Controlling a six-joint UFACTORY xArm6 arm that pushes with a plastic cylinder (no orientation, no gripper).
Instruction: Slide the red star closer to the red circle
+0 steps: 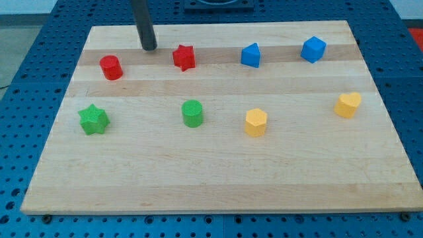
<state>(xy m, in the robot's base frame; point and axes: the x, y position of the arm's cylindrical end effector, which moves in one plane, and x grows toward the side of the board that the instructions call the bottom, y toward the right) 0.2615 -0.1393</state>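
Observation:
The red star (184, 57) lies near the top of the wooden board, left of centre. The red circle (111, 67), a short cylinder, lies to its left, a little lower. My tip (149, 48) rests on the board between the two, nearer the star and slightly above their line. It touches neither block. The dark rod rises from it out of the view's top.
A green star (93, 119) and a green cylinder (192, 113) lie in the middle row. Two yellow blocks (256, 122) (348, 104) lie to the right. Two blue blocks (250, 55) (313, 49) lie at the top right. The board's edge (218, 211) borders a blue perforated table.

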